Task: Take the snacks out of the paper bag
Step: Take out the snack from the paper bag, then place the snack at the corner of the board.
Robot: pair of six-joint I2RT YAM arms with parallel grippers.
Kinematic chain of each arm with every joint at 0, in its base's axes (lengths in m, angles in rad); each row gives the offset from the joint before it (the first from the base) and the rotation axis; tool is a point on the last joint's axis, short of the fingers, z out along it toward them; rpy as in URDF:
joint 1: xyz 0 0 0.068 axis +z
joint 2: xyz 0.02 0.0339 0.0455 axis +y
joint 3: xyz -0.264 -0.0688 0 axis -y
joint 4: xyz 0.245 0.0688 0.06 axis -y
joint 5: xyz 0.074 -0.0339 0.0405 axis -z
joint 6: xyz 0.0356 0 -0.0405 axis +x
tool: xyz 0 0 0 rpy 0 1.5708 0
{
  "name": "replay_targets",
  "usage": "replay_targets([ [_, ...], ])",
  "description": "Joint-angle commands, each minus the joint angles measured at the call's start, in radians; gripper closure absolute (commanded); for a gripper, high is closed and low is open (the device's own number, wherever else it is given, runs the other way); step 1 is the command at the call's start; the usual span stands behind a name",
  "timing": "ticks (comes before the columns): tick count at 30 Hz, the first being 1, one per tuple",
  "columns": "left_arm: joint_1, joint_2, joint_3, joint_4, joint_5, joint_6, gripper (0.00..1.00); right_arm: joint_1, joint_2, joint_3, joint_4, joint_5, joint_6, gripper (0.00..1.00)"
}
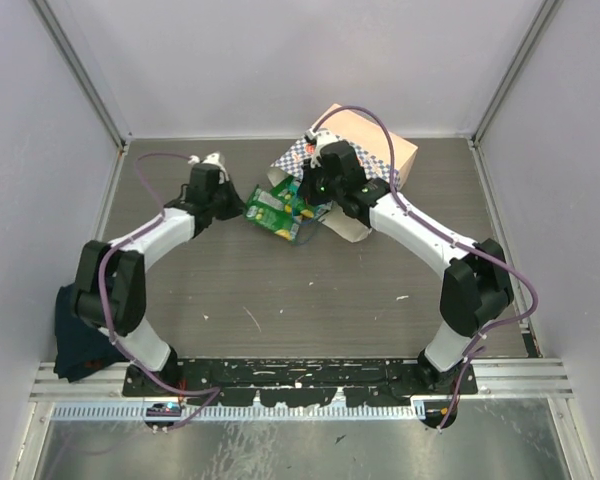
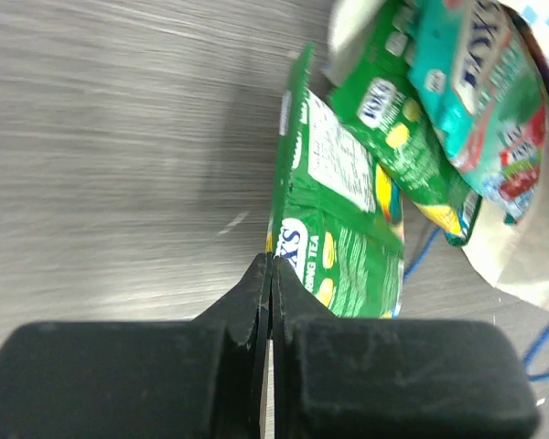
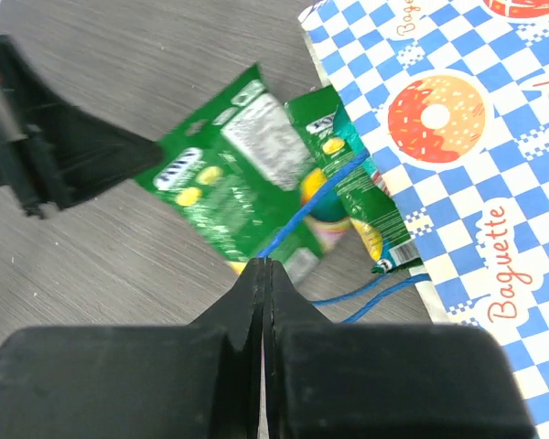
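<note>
The checkered paper bag (image 1: pixel 365 150) lies on its side at the back of the table, its mouth facing left. Several snacks spill from that mouth. A green packet (image 2: pixel 339 247) hangs tilted, and my left gripper (image 2: pixel 271 261) is shut on its left corner. Behind it a second green packet (image 2: pixel 403 137) and a teal one (image 2: pixel 480 82) lean out of the bag. My right gripper (image 3: pixel 267 262) is shut on the bag's blue cord handle (image 3: pixel 320 197), just in front of the bag's printed side (image 3: pixel 457 119). From above, the left gripper (image 1: pixel 238 207) and right gripper (image 1: pixel 313 205) flank the green packet (image 1: pixel 270 212).
A dark blue cloth (image 1: pixel 75 335) lies at the near left edge beside the left arm's base. White walls close in the table on three sides. A second loop of blue cord (image 3: pixel 375 293) rests on the table by the bag's mouth.
</note>
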Motion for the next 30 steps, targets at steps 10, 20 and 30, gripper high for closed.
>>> replay_targets([
  [10, 0.325, -0.201, -0.15, -0.153, -0.217, -0.114, 1.0, -0.018, -0.024, 0.001, 0.072, -0.014, 0.038, 0.69],
  [20, 0.485, 0.087, 0.16, -0.19, -0.213, -0.105, 1.0, -0.013, -0.076, -0.084, 0.117, -0.08, 0.058, 0.22],
  [30, 0.584, 0.317, 0.439, -0.211, -0.298, -0.137, 1.0, -0.001, -0.128, -0.147, 0.121, -0.08, 0.038, 0.15],
])
